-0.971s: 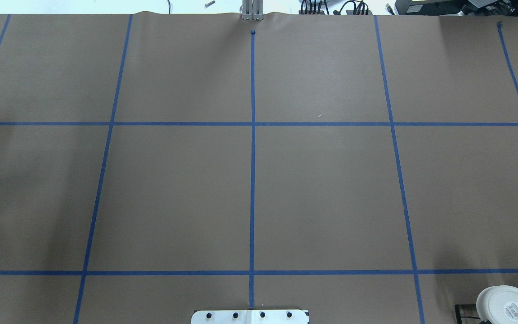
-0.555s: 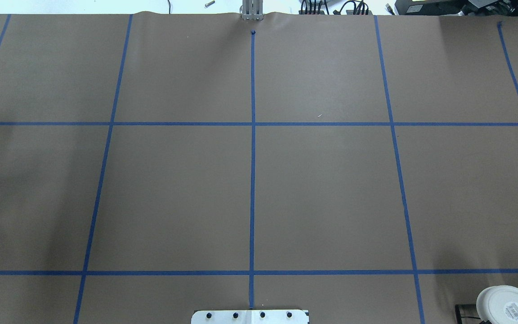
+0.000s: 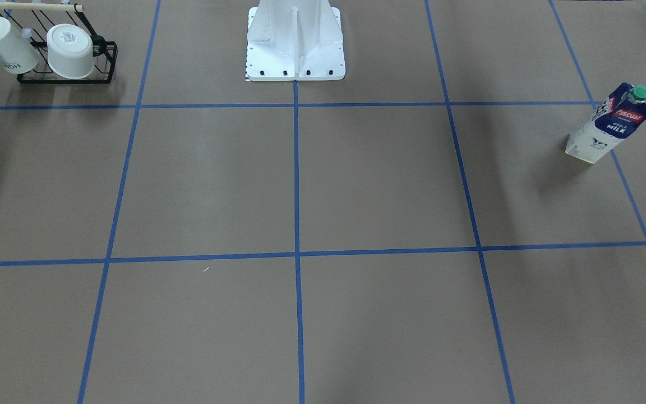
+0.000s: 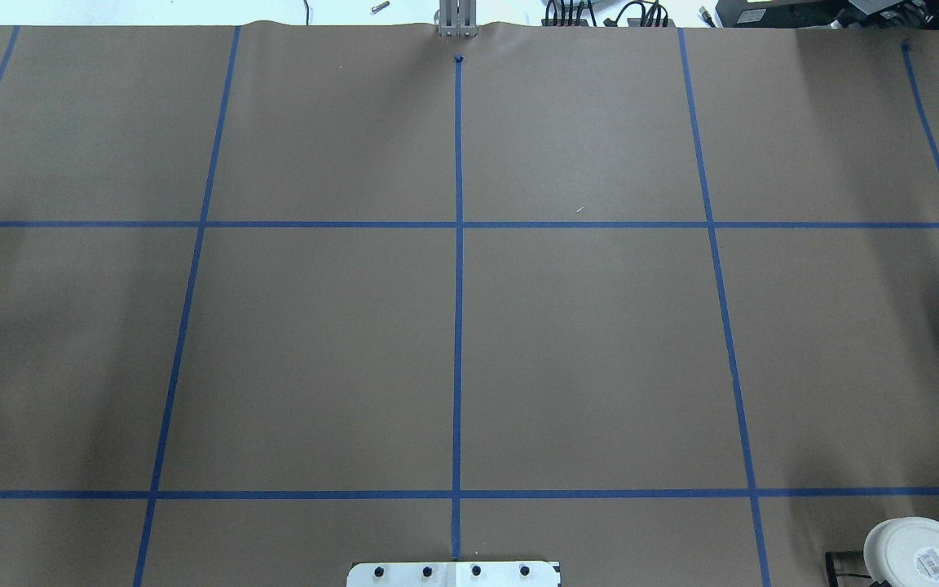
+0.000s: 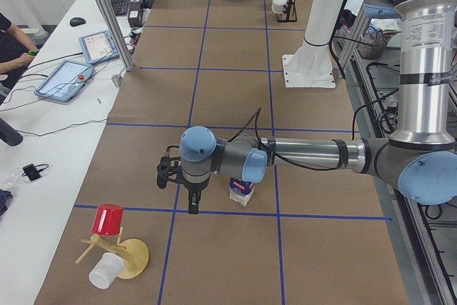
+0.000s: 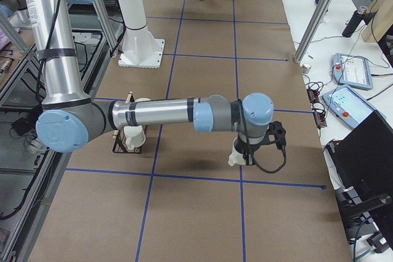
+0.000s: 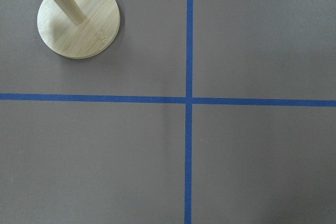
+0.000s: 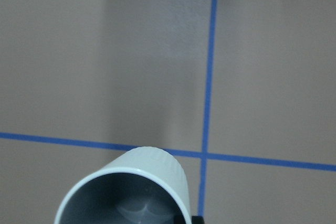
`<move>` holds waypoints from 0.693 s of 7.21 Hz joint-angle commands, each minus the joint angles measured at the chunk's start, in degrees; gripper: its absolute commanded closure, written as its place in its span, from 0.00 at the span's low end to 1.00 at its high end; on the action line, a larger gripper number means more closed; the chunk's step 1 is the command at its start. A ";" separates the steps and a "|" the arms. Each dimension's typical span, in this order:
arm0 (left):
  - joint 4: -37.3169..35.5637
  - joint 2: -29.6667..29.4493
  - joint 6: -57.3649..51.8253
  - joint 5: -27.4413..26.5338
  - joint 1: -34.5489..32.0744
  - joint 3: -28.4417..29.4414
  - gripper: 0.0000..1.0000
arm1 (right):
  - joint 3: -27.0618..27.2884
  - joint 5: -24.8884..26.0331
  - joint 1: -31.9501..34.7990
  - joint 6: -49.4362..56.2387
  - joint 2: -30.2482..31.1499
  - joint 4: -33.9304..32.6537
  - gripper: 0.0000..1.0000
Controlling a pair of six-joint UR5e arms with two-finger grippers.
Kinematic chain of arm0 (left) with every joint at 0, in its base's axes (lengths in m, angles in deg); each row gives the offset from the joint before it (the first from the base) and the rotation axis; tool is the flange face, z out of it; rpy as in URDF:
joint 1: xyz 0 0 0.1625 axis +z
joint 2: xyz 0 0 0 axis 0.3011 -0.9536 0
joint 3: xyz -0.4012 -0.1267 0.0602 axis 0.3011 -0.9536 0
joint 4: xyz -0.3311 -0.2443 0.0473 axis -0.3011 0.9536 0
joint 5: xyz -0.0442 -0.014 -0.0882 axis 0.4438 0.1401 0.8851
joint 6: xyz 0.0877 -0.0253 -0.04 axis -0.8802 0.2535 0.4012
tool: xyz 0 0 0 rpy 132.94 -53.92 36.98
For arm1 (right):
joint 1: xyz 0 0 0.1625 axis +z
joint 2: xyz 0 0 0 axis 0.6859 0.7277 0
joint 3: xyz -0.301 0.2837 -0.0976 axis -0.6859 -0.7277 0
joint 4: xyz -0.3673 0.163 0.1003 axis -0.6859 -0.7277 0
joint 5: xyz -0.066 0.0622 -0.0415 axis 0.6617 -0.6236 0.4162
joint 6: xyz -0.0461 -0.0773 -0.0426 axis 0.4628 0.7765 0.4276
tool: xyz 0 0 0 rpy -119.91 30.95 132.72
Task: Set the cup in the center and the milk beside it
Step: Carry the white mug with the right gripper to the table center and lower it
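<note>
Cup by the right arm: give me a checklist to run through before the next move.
1. Cup close below in the right wrist view, mouth up: ok.
2. Right gripper closed on the cup: ok.
3. Central tape crossing free in the overhead view: ok.
4. Milk standing upright: ok.
5. Left gripper open for the milk: cannot tell.
</note>
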 commanded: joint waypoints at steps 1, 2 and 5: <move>0.00 0.00 -0.06 0.01 0.00 0.20 0.02 | 3.09 -1.13 -9.67 -14.03 -10.57 -3.35 1.00; 0.00 0.00 -0.06 0.01 0.00 0.46 0.02 | 3.62 -0.78 -15.81 -23.08 -15.75 -3.26 1.00; -0.09 0.00 -0.06 -0.08 0.00 0.64 0.02 | 5.65 6.82 -32.70 -44.40 -27.53 -3.43 1.00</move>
